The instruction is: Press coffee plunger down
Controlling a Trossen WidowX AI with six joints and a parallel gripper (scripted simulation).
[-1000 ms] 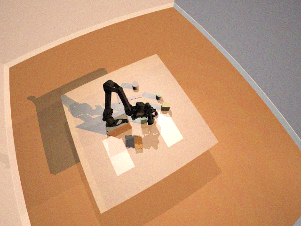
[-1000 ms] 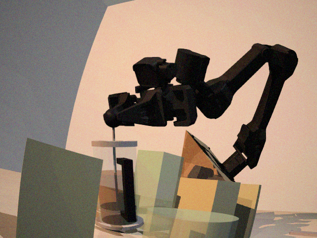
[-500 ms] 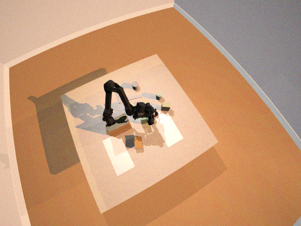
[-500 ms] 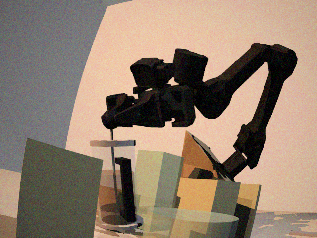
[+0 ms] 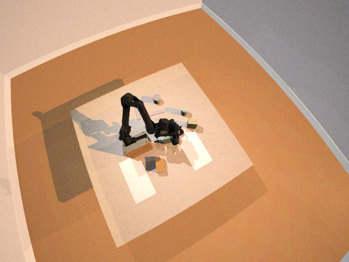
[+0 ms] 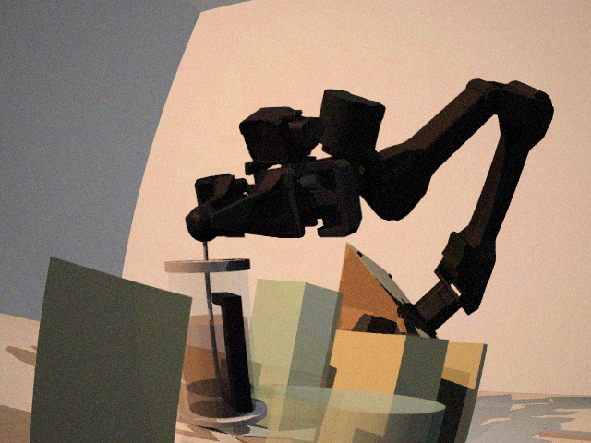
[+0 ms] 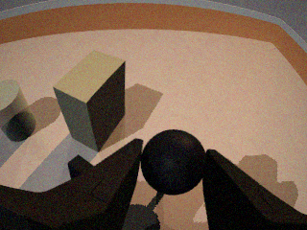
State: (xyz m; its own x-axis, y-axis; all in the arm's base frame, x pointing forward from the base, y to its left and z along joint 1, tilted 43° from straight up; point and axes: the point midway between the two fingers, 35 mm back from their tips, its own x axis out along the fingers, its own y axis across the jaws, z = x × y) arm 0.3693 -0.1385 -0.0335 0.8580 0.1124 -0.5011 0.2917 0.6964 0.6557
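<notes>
The gripper (image 7: 172, 165) is clamping the round black knob (image 7: 173, 161) of the coffee plunger, one dark finger (image 7: 106, 182) pressing on its left side and the other on its right — the ball is sitting squarely between them in the wrist view. In the exterior view the arm (image 6: 482, 200) is reaching out almost level from its raised elbow, with the knob (image 6: 201, 227) showing at the tip of the gripper (image 6: 206, 223) and a short length of thin rod (image 6: 205, 249) showing between it and the lid. The press (image 6: 213, 333) is leaning slightly on the table (image 5: 180, 180), a clear glass cylinder with a grey lid (image 6: 208, 265), a black handle (image 6: 235, 348) on its side and a grey base ring (image 6: 229, 415); brown liquid is filling its lower part, and the rod is running down through it. A tall pale green block (image 6: 292, 329) is standing just beside the press — whether they touch I cannot tell. A large dull green panel (image 6: 107, 357) is filling the near left of that view, overlapping the glass. From the wrist camera a green box (image 7: 90, 99) is resting on the table beyond the gripper, and a pale cylinder (image 7: 11, 105) is showing at the left edge. From the top view the arm's base (image 5: 136, 145) is sitting on a wood-sided block, with an orange and grey block (image 5: 155, 164) lying near it on the table.
</notes>
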